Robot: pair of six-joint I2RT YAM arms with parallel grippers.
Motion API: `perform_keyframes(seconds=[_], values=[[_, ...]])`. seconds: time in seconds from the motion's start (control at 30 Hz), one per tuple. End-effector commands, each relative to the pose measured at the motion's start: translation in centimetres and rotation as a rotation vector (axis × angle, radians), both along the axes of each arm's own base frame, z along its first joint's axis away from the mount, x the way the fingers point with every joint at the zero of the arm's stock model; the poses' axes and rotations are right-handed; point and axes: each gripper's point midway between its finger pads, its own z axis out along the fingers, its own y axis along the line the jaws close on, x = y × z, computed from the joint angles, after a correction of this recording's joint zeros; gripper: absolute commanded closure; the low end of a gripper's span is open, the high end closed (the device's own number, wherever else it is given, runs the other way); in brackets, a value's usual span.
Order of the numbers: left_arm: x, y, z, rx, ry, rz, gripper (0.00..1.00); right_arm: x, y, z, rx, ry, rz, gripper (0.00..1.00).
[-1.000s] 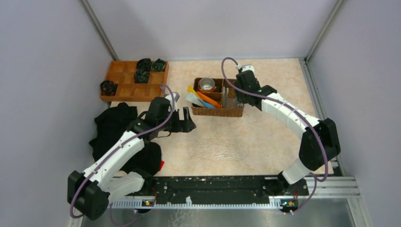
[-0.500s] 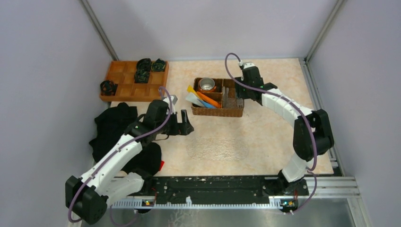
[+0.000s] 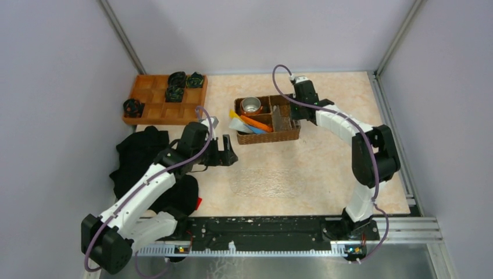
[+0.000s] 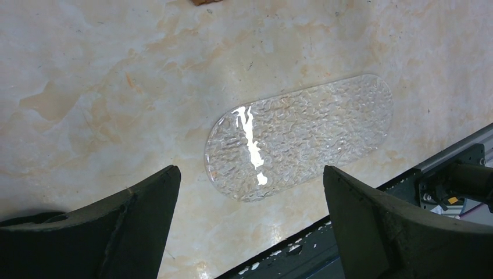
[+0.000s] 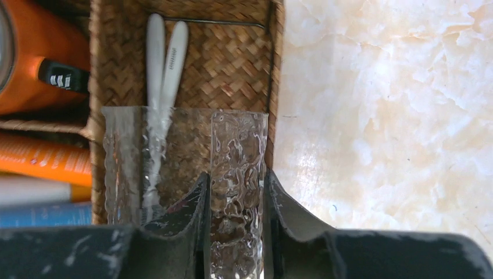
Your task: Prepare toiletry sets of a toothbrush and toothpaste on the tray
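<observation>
The right gripper (image 5: 235, 181) pinches the clear tray (image 5: 238, 139) in the basket (image 5: 274, 87) at 12 o'clock, so it may slip out; the left gripper (image 4: 250, 174) is wide open.

Behind the tray (image 3: 266, 181), the basket (image 3: 267, 138) holds toothbrushes (image 5: 174, 58) and a plastic sheet (image 5: 235, 148).

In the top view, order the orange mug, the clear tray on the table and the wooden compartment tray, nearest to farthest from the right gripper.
From the right gripper:
1. orange mug, just left of it.
2. clear tray, lying flat nearer the arm bases.
3. wooden compartment tray, back left.
</observation>
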Motion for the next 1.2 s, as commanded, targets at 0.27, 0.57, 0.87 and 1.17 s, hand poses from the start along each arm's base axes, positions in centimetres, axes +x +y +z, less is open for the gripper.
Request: perform_keyframes(seconds=[0.27,0.57,0.87,1.17], values=[[0.0,0.2,0.2,0.008,-0.008,-0.001,0.01,1.7,1.1,5.6,0.014,-0.075,0.046,1.00],[-0.3,0.1,0.1,-0.012,-0.004,0.001,0.01,2.0,0.8,18.3,0.050,-0.266,0.056,1.00],[-0.6,-0.2,0.1,-0.028,0.008,-0.012,0.01,-4.8,0.7,18.4,-0.210,-0.319,0.205,1.00],[-1.2,0.0,0.5,-0.030,0.010,-0.017,0.01,-11.9,1.4,17.7,-0.638,-0.536,0.204,1.00]])
